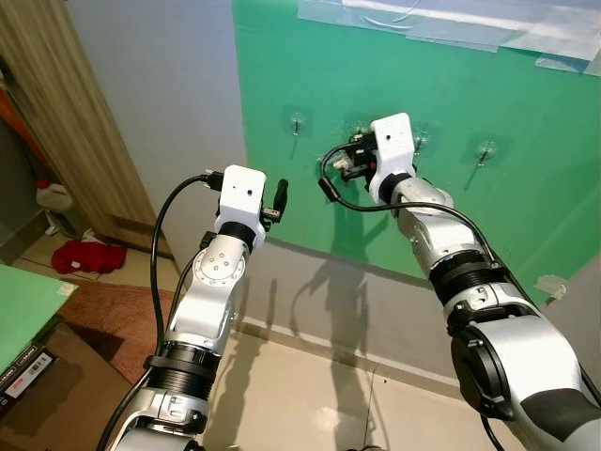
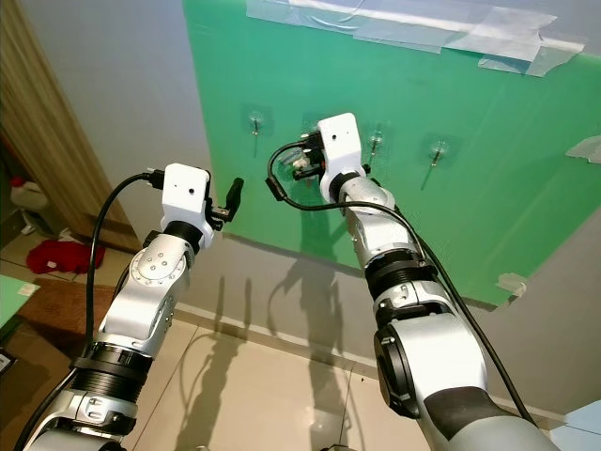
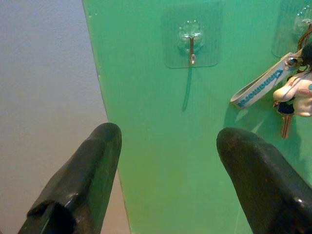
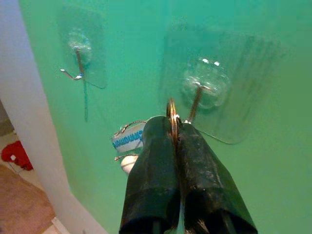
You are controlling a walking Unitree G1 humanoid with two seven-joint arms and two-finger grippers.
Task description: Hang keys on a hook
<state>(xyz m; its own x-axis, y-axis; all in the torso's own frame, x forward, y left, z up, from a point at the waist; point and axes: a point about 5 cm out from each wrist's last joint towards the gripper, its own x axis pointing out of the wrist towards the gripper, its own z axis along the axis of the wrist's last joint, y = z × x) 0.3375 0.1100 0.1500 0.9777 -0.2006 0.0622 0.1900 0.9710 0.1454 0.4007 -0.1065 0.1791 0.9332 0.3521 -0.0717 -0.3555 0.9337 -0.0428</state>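
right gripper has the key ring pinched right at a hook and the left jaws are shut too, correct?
Not quite. The left gripper has its jaws apart, with bare green board between them, as the left wrist view shows. The rest holds: the right gripper is shut on the key ring, just under a clear stick-on hook.

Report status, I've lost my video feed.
Right gripper shut on key ring, just short of hook. Left gripper open, idle. Nothing blocking.
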